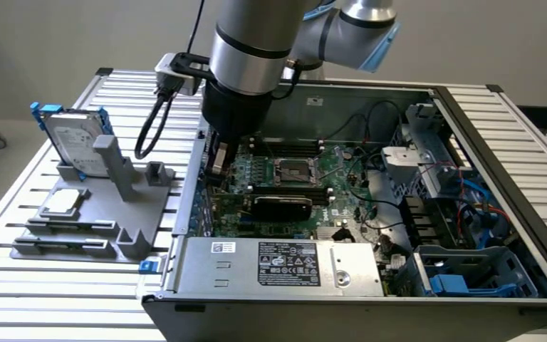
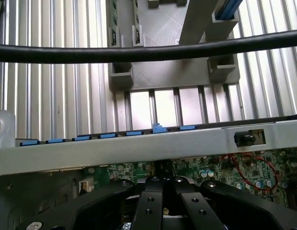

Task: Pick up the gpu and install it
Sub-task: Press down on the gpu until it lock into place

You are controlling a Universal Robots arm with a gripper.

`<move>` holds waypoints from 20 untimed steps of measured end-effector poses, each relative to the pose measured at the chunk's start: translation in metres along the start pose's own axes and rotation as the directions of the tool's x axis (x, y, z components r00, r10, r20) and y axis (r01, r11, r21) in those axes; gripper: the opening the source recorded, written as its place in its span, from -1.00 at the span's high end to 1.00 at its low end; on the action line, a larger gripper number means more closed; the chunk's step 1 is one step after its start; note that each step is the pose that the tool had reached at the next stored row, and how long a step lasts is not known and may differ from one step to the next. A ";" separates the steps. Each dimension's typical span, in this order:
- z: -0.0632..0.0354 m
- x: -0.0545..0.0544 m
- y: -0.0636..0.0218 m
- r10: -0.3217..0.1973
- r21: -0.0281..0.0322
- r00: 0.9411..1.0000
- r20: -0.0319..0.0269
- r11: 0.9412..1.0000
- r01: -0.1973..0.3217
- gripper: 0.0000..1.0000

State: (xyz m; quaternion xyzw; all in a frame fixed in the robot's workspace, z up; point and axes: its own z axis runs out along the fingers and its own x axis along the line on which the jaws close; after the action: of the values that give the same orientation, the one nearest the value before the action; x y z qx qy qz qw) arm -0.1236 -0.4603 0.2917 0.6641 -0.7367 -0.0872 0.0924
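Inside the open computer case (image 1: pixel 501 142), the gripper (image 2: pixel 163 191) sits low over the motherboard (image 1: pixel 283 178) with its jaws closed together. Nearby, the gpu (image 1: pixel 281 206) stands seated on the motherboard, black shroud showing, near the power supply (image 1: pixel 283 267).

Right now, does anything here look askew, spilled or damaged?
Nothing stands out. The gripper is shut, low inside the open computer case above the motherboard. The hard drive stands upright in the grey holder, and the processor chip lies flat on it.
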 end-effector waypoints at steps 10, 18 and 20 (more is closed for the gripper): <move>-0.0155 -0.001 -0.0043 0.000 0.009 1.000 0.001 1.000 0.000 0.79; -0.0177 -0.002 -0.0128 -0.002 0.117 1.000 0.012 0.993 0.001 0.79; -0.0181 -0.002 -0.0145 -0.003 0.148 1.000 0.015 0.989 0.001 0.79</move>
State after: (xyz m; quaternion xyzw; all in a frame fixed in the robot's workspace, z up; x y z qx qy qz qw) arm -0.1049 -0.4602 0.3056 0.6693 -0.7411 -0.0376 0.0373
